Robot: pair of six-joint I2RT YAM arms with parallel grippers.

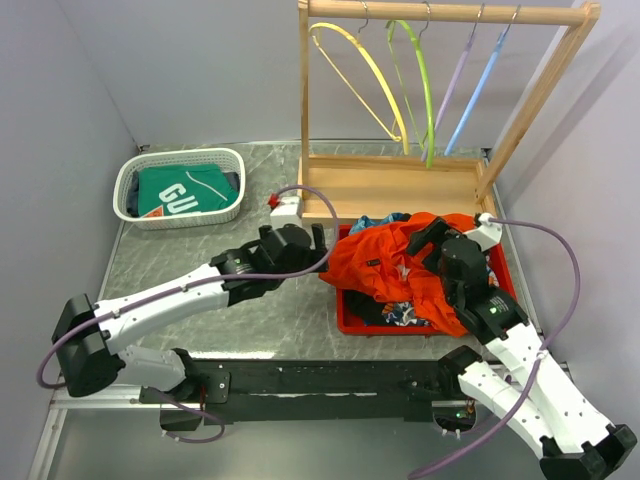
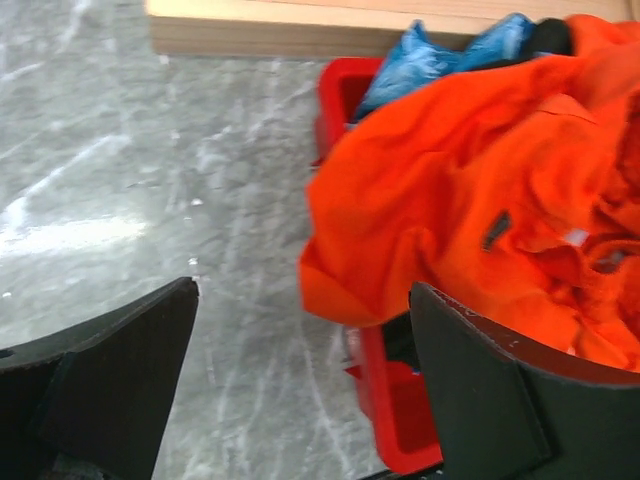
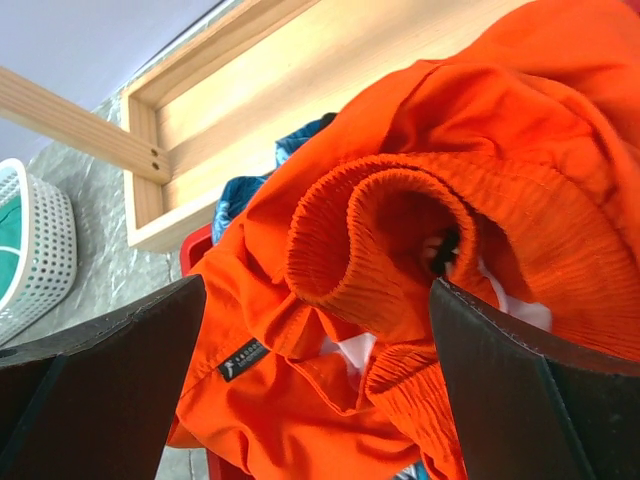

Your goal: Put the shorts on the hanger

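The shorts (image 1: 395, 262) are showing plain bright orange with a small dark label (image 3: 243, 358), lying over the red tray (image 1: 350, 322) beside a blue-patterned garment (image 1: 378, 221). Beyond the tray, a yellow hanger (image 1: 400, 125), a lime green hanger (image 1: 428, 110), a lilac hanger (image 1: 452, 85) and a blue hanger (image 1: 480, 85) are hanging from a pale wooden rack (image 1: 390, 190). Left of the tray, a white lattice basket (image 1: 182, 153) is holding a green, white-lettered shirt (image 1: 185, 190) on the grey marbled table (image 1: 160, 255).

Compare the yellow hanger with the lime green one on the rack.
The yellow hanger hangs leftmost on the rail; the lime green hanger is next right. The yellow one shows a broad arc, the green looks narrow, nearly edge-on. Both hang bare by metal hooks.
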